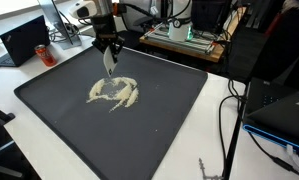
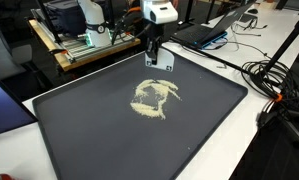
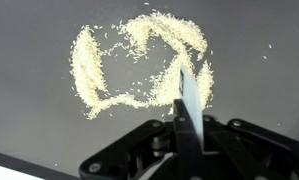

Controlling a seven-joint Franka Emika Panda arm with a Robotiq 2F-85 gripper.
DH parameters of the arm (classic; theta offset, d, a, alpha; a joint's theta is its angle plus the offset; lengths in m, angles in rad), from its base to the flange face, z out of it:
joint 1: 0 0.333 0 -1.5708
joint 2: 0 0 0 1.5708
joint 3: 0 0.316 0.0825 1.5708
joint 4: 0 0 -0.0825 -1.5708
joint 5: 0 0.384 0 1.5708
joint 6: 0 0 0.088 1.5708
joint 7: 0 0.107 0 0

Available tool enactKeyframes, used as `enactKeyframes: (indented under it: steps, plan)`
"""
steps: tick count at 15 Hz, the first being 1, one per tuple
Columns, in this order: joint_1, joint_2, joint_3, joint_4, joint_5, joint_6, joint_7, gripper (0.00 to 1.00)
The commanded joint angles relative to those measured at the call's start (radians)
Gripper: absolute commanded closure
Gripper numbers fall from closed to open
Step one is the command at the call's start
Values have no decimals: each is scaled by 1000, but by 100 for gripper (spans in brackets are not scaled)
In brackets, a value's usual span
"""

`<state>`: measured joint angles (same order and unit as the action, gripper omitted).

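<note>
A loose ring of pale grains (image 1: 114, 93) (image 2: 154, 97) (image 3: 119, 50) lies on a big dark tray (image 1: 49, 100) (image 2: 89, 120). My gripper (image 1: 109, 48) (image 2: 154, 42) (image 3: 186, 132) hangs over the far side of the grains, shut on a thin flat pale scraper (image 1: 109, 66) (image 2: 155, 60) (image 3: 187, 92). The blade points down from the jaws. In the wrist view its tip is at the right-hand edge of the ring. The tip is clear of the tray.
A black laptop (image 1: 24, 40) sits beyond one corner of the tray. A wooden board with electronics (image 1: 184, 35) (image 2: 79, 45) stands behind it. Black cables (image 1: 234, 110) (image 2: 274, 75) trail over the white table beside the tray, next to another laptop (image 2: 224, 25).
</note>
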<state>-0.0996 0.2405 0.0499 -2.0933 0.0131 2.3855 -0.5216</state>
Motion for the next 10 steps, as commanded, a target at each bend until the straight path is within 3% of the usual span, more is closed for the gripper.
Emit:
enactKeyframes:
  steps: [1,10]
  plan:
    - [52,-104,-4,-71,-33,-4,130,99]
    - [177,-169,10,-65,-282,-29,441,99]
